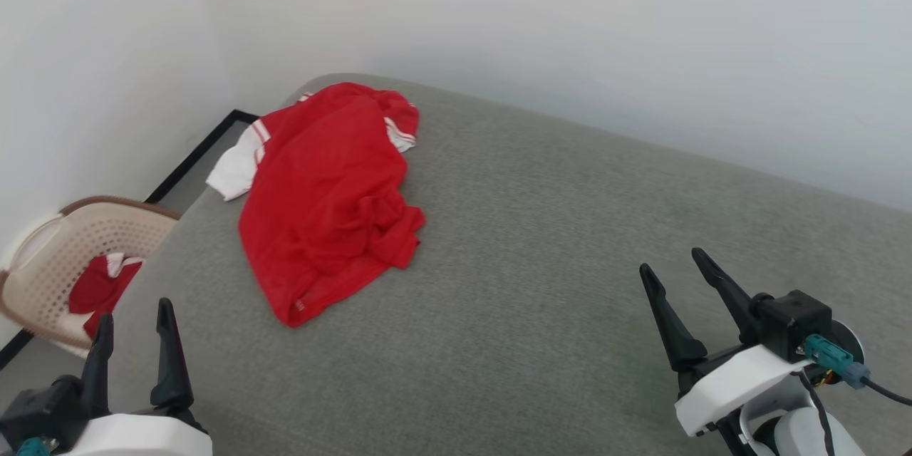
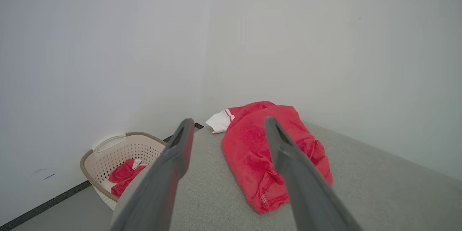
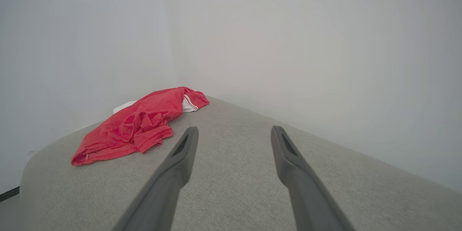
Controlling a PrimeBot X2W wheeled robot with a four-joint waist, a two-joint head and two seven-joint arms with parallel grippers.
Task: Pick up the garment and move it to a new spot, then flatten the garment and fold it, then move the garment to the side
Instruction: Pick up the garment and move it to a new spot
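The garment (image 1: pixel 328 199) lies crumpled near the far left corner of a grey padded surface (image 1: pixel 541 242), red with a white striped sleeve hanging over the left edge; no print shows. It also appears in the left wrist view (image 2: pixel 252 148) and the right wrist view (image 3: pixel 137 126). My left gripper (image 1: pixel 135 317) is open at the lower left, well short of the garment. My right gripper (image 1: pixel 673 260) is open at the lower right, far from it. Nothing sits between either pair of fingers.
A beige perforated laundry basket (image 1: pixel 64 249) stands on the floor left of the surface, holding another red and white cloth (image 1: pixel 100 288). Pale walls close in behind and to the left. The basket also shows in the left wrist view (image 2: pixel 115 155).
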